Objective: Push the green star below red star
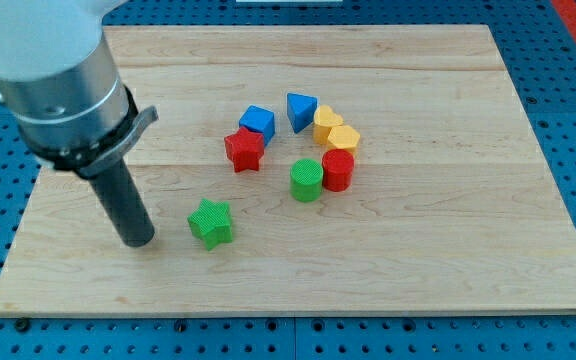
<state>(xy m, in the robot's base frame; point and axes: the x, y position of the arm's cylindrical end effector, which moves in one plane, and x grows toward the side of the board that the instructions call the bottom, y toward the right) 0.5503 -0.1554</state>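
Note:
The green star [211,222] lies on the wooden board [448,250], left of centre and toward the view's bottom. The red star [245,150] lies above it and a little to the right, about a block and a half away. My tip [138,241] rests on the board just left of the green star, a small gap apart from it. The dark rod rises up and left into the large grey arm body at the view's top left.
A blue cube [258,122] touches the red star's upper right. A blue triangle [301,110], two yellow blocks [328,124] [343,139], a red cylinder [338,170] and a green cylinder [307,180] cluster right of the red star.

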